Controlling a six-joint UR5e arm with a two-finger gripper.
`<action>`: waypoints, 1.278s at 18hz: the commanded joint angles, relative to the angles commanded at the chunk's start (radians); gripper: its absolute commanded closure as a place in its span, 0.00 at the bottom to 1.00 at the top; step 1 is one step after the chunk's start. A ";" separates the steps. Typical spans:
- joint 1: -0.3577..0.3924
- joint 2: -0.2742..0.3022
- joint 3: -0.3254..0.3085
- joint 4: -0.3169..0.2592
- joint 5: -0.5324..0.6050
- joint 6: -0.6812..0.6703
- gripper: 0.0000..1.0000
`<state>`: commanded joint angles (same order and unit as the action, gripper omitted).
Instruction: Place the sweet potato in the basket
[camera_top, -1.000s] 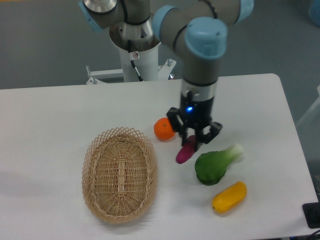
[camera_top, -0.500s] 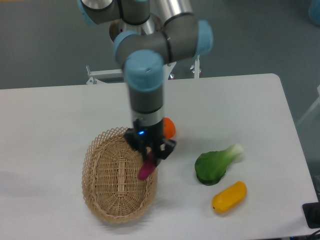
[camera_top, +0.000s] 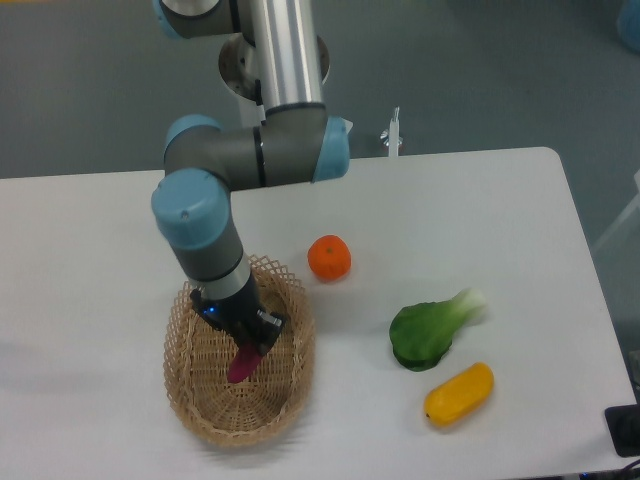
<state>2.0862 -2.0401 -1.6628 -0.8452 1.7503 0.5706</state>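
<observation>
The gripper (camera_top: 247, 345) is inside the outline of the basket (camera_top: 183, 385), fingers clenched on the sweet potato (camera_top: 241, 364), which hangs down from the tips w/ its free end pointing at the woven floor. Can't tell if the tuber's lower tip touches the weave or is just above it; it looks close either way. The arm leans in from above and behind, wrist over the basket's middle.

Progress, as a judgement: pick-up done, carry done, item is over the target but still to be released into it. Left to do: lower any distance that remains and let go of the tuber so it lies on the basket floor, then lift the arm clear. So nearly finished, but not placed yet, since the fingers grip it.

Other items sit apart on the table (camera_top: 480, 200): orange fruit (camera_top: 328, 257) just beyond the basket's far rim, green leafy veg (camera_top: 430, 330) and yellow veg (camera_top: 459, 393) well off to the side, none in the way.
</observation>
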 joint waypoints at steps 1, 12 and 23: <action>-0.002 -0.005 0.002 0.002 0.000 0.000 0.70; -0.018 -0.046 0.009 0.003 0.041 0.002 0.59; 0.044 -0.011 0.126 -0.012 0.046 0.046 0.00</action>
<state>2.1305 -2.0509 -1.5372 -0.8575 1.7963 0.6165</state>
